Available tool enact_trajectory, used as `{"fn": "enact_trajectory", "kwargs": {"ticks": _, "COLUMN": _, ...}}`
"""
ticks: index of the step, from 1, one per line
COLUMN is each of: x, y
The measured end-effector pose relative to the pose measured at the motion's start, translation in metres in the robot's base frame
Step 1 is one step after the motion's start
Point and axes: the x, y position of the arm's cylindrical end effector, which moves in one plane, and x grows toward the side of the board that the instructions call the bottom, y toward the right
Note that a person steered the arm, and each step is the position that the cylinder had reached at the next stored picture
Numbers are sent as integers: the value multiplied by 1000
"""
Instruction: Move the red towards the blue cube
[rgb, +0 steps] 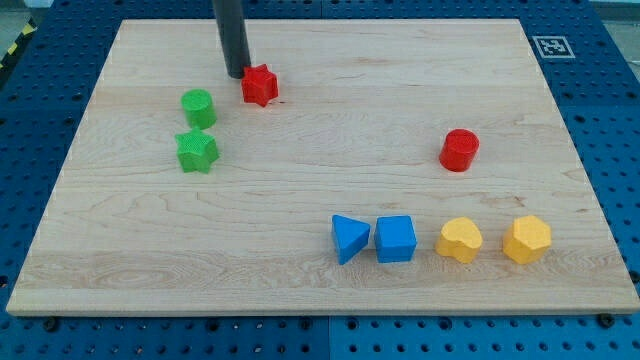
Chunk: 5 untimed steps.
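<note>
- Two red blocks are seen on the wooden board (320, 290): a red star (260, 85) near the view's top left, and a red cylinder (460, 150) toward the view's right, above the bottom row.
- No claw is fitted, so no spread or pinched state can be told; the arm ends in a dark rod, and my tip (238, 75) is set just beside the red star, on its left edge, seemingly in contact.
- The blue cube (396, 239) is found in the bottom row, just to the right of a blue triangular block (349, 238) and to the left of a yellow heart-like block (460, 240) and a yellow hexagonal block (527, 239).
- The red star is judged to be the block in hand, since the tip is placed against it.
- A push toward the lower right is called for; the tip is better shifted to the star's upper-left side, so that the line of force passes through its middle toward the cube.
- A slow, steady slide is advised, because an off-centre contact may spin the star aside.
- The green cylinder (198, 107) and green star (197, 151) lie left of the path and need not be disturbed.
- The push is best ended short of the cube, so that the row is not scattered.
</note>
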Motion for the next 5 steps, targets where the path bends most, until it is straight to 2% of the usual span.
{"fn": "enact_trajectory", "kwargs": {"ticks": 5, "x": 79, "y": 105}}
